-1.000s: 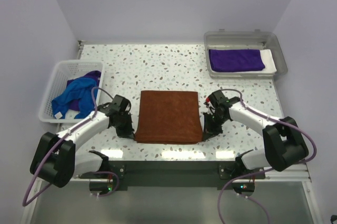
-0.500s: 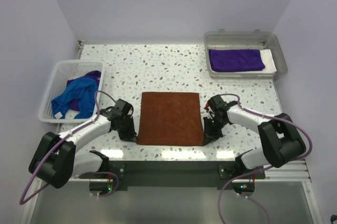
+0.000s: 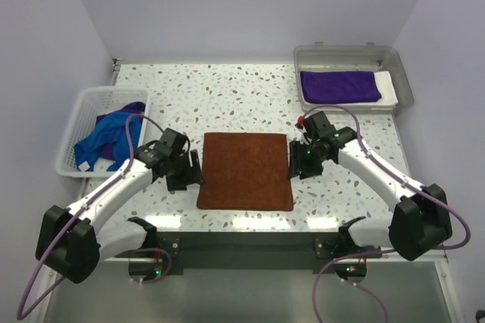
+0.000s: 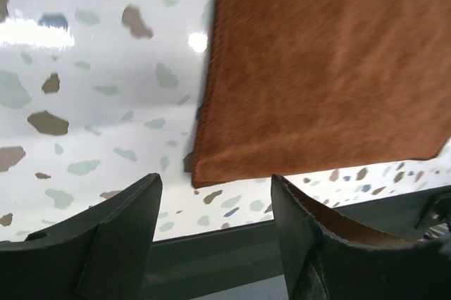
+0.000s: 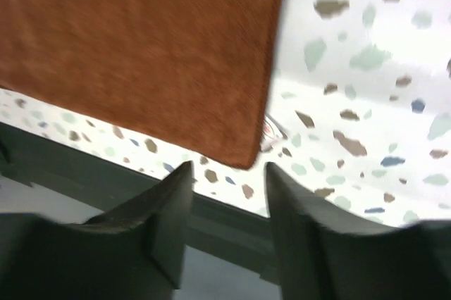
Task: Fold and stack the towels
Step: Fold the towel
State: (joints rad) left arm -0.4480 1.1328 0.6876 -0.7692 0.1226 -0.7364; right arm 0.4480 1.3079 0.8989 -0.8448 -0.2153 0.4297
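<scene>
A folded brown towel lies flat near the table's front edge, between the two arms. My left gripper hangs just off its left edge, open and empty; the left wrist view shows the towel's near left corner beyond the spread fingers. My right gripper hovers beside the right edge, open and empty, with the towel's near right corner just past its fingers. A folded purple towel lies in the clear bin. Crumpled blue and purple towels fill the white basket.
The clear bin stands at the back right and the white basket at the left edge. A white cloth lies under the purple towel in the bin. The table's dark front rail runs just below the brown towel.
Both grippers opened and let go of the brown towel's near corners. Both arms drew back from the front edge toward the towel's middle; the towel now lies flat.
</scene>
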